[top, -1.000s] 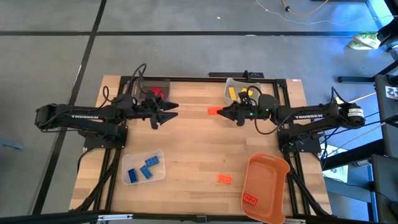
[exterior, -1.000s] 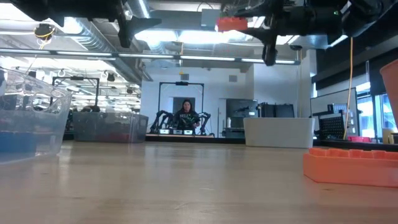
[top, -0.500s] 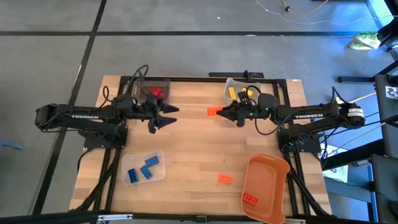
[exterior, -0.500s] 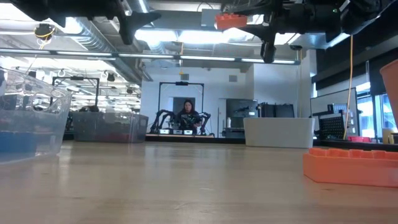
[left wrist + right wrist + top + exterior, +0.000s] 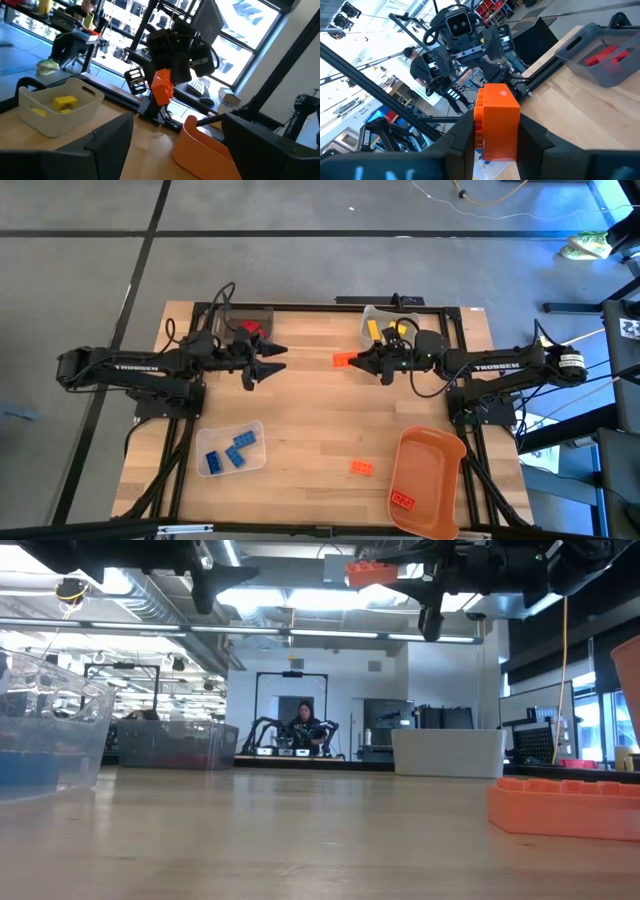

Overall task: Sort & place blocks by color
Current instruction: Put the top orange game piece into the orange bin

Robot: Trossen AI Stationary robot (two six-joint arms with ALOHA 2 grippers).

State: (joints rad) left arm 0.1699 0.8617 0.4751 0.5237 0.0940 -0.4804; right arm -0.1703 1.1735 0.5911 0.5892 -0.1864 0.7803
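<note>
**Orange block held aloft, little changed**

High: right gripper (image 5: 352,360) pinches orange block (image 5: 342,360) mid-table, not noticeably moved; left gripper (image 5: 272,361) spread, empty, barely shifted.
Low: block (image 5: 372,573) kept high.
Right wrist: block (image 5: 496,120) clamped.
Orange bin (image 5: 425,470) drop judged pending.

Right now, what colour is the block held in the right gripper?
Orange. The block, shut between the right gripper fingers, shows best in the right wrist view.

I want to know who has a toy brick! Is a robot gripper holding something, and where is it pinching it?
The right gripper pinches a small orange studded plastic brick by its two opposite sides. The left gripper is open and holds nothing.
</note>
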